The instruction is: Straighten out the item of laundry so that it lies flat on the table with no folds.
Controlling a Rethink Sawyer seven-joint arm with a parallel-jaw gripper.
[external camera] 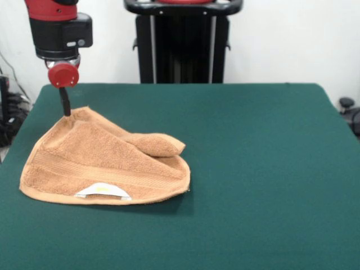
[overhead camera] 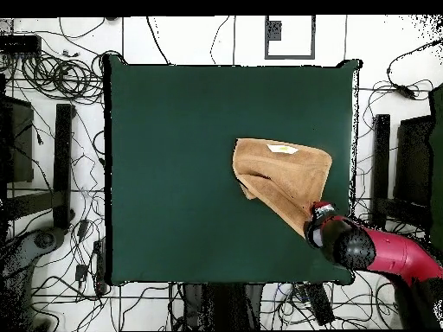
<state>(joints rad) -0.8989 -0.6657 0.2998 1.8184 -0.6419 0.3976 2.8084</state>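
The tan-orange towel (external camera: 101, 163) lies crumpled on the left part of the green table (external camera: 253, 169), with a fold (external camera: 157, 145) bulging up at its right side and its white label (external camera: 103, 192) at the near hem. My gripper (external camera: 67, 111) comes down at the towel's far left corner and is open at that corner. In the overhead view the towel (overhead camera: 281, 173) sits near the table's (overhead camera: 173, 156) right edge, with the gripper (overhead camera: 318, 216) at its lower right corner. The woven band runs along the near side.
The black pedestal (external camera: 183, 42) stands behind the table's far edge. Cables and black stands (overhead camera: 60, 164) lie on the floor around the table. The table's left edge (external camera: 22, 129) is close to the towel.
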